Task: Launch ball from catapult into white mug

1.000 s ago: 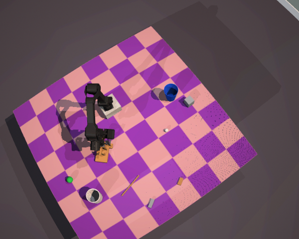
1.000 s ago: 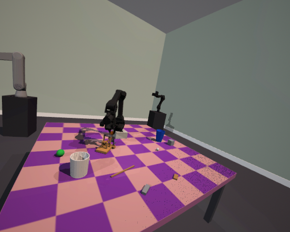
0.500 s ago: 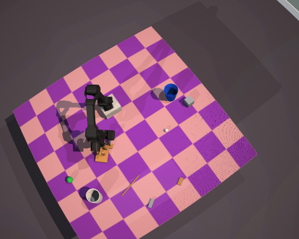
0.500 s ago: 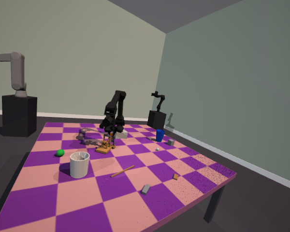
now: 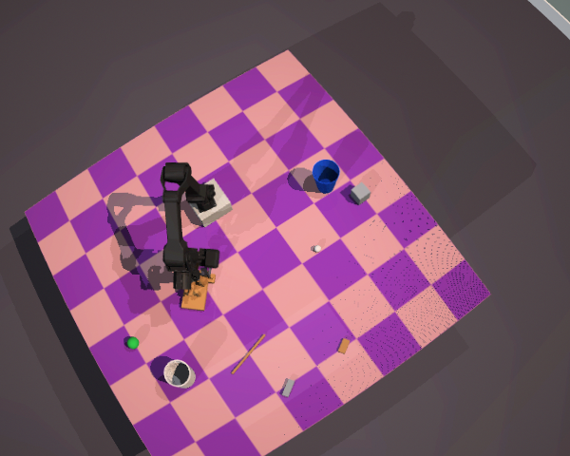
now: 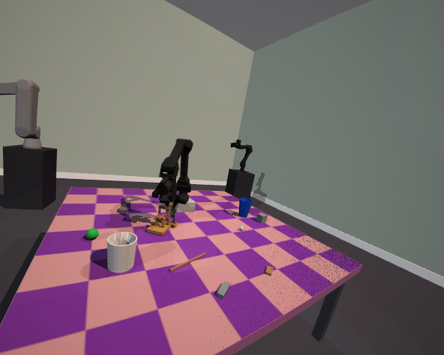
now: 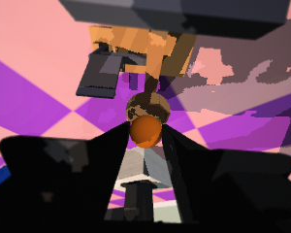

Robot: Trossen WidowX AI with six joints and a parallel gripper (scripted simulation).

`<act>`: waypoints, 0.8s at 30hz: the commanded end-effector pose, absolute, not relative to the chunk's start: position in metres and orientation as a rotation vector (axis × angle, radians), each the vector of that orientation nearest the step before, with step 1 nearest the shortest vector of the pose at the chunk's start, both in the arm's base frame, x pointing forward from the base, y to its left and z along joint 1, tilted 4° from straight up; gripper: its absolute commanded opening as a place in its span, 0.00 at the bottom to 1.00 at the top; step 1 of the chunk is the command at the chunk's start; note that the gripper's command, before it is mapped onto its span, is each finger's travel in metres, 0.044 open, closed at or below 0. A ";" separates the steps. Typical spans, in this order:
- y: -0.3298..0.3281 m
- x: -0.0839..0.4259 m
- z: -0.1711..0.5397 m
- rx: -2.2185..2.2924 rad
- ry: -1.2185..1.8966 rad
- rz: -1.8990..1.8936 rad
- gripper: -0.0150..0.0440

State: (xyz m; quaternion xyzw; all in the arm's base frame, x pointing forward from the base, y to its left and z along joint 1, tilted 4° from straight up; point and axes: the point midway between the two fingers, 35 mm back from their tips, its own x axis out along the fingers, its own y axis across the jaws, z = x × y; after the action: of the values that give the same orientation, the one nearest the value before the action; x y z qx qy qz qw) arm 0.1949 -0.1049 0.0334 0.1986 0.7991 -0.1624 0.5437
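My gripper (image 7: 145,126) is shut on the orange ball (image 7: 145,135) (image 6: 171,205). It holds the ball over the back end of the catapult, and the ball overlaps the edge of the round cup (image 7: 147,104) in the wrist view; whether they touch I cannot tell. The orange wooden catapult (image 5: 193,302) (image 6: 157,230) stands on the table in front of the arm's base, its front end toward the mug side. The arm hides part of it in the top view. The white mug (image 5: 169,368) (image 6: 120,255) stands upright beyond the catapult's front.
A green ball (image 5: 132,342) (image 6: 92,234) lies near the mug. A wooden stick (image 5: 248,353), a grey block (image 5: 288,387) and a small orange block (image 5: 344,346) lie to the mug's right. A blue cup (image 5: 325,183), a grey cube (image 5: 360,193) and a small white ball (image 5: 316,248) are farther off.
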 end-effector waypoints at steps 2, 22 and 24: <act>-0.105 0.195 0.034 0.471 1.894 -0.386 0.57; -0.132 0.254 0.128 0.420 1.653 -0.431 1.00; -0.142 0.273 0.131 0.408 1.584 -0.443 1.00</act>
State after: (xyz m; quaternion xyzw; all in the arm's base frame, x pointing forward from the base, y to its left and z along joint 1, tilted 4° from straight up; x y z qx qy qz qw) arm 0.2415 -0.1246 0.1267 0.1856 0.7373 -0.1815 0.6237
